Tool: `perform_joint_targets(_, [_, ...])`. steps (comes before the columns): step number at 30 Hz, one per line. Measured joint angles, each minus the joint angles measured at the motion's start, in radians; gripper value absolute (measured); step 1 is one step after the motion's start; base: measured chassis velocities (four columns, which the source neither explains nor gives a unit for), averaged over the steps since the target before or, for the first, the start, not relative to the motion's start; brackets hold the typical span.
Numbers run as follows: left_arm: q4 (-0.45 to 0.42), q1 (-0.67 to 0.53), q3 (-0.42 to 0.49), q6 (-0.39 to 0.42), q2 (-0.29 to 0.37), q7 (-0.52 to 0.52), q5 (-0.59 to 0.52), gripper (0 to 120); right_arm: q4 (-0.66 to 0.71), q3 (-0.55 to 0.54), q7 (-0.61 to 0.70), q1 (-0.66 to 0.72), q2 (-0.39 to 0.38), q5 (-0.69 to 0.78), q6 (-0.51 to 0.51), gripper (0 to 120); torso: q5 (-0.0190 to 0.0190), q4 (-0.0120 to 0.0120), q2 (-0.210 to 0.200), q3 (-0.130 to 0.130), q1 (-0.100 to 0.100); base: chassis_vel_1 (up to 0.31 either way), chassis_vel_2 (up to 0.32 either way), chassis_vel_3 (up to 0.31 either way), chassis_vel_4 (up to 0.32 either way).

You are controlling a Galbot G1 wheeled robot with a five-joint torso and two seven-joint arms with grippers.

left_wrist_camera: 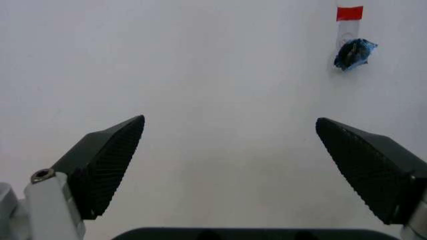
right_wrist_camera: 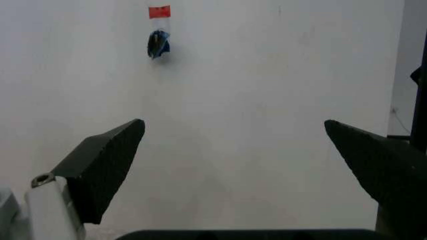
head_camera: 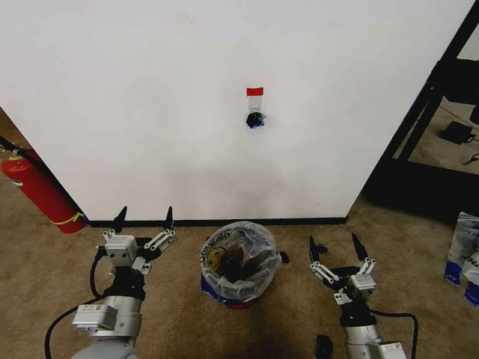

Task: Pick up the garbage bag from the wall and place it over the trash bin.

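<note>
Garbage bag [head_camera: 238,258] draped over the trash bin [head_camera: 233,298] on the carpet, near the wall [head_camera: 187,105], below the crumpled blue-black plastic taped there. Left pincer [head_camera: 144,221] just left of the bin, fingers apart. Right pincer [head_camera: 338,247] to its right, fingers apart, empty.

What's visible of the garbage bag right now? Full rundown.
The garbage bag is thin translucent white plastic with a yellow smiley face, black lettering and blue patches. It lines the trash bin, its mouth open and its edge folded out over the rim, dark contents showing inside. It stands on carpet just before the wall, between the left claw and right claw, both open and clear of it.
</note>
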Motion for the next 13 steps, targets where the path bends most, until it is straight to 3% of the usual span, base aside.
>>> perform_joint_targets(13, [0.003, -0.002, 0.002, 0.003, 0.002, -0.001, -0.002, 100, 0.001, -0.001, -0.001, 0.002, -0.002, 0.003, -0.002, 100, 0.0, 0.0, 0.0, 0.0, 0.0, 0.0, 0.0, 0.0, 0.0])
